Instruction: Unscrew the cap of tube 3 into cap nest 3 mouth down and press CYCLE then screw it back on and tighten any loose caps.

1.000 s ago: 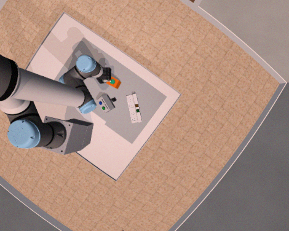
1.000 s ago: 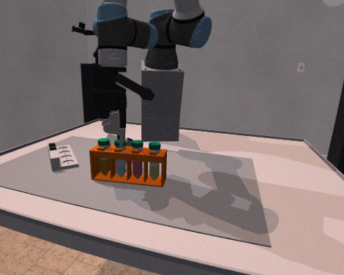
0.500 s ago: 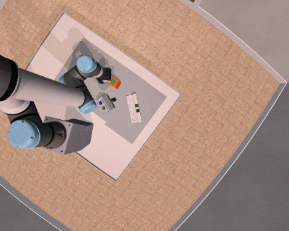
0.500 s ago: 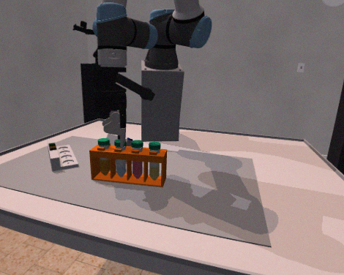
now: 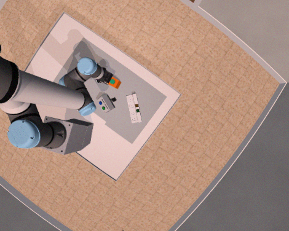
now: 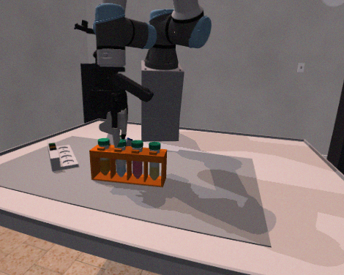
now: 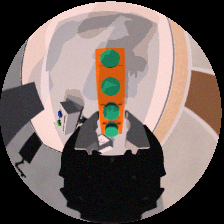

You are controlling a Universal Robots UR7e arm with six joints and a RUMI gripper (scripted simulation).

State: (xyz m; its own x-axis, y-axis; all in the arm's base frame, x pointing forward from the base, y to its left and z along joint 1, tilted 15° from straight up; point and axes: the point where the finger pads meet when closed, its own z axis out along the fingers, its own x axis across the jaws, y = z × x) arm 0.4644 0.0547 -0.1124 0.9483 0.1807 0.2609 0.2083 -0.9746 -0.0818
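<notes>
The orange decapping rack [image 6: 127, 159] [image 5: 117, 84] [image 7: 100, 75] holds four tubes with green caps. My gripper [image 6: 118, 136] [image 7: 111, 111] points straight down over the second cap from the left in the exterior view, the cap of tube 3 [image 6: 122, 142] [image 7: 113, 130]. The fingers stand on either side of this cap, slightly apart from it, so the gripper is open. The cap sits on its tube. The white cap tray [image 6: 63, 157] [image 5: 133, 108] lies beside the rack with its nests empty. The key housing [image 5: 107, 103] [image 7: 67, 117] carries the blue key [image 5: 100, 102] and the green key [image 5: 103, 108].
The arm's grey base block [image 6: 162, 102] stands behind the rack. The three other caps [image 6: 104, 142] [image 6: 137, 144] [image 6: 154, 145] sit on their tubes close to the fingers. The table edge [image 6: 98, 235] runs along the front.
</notes>
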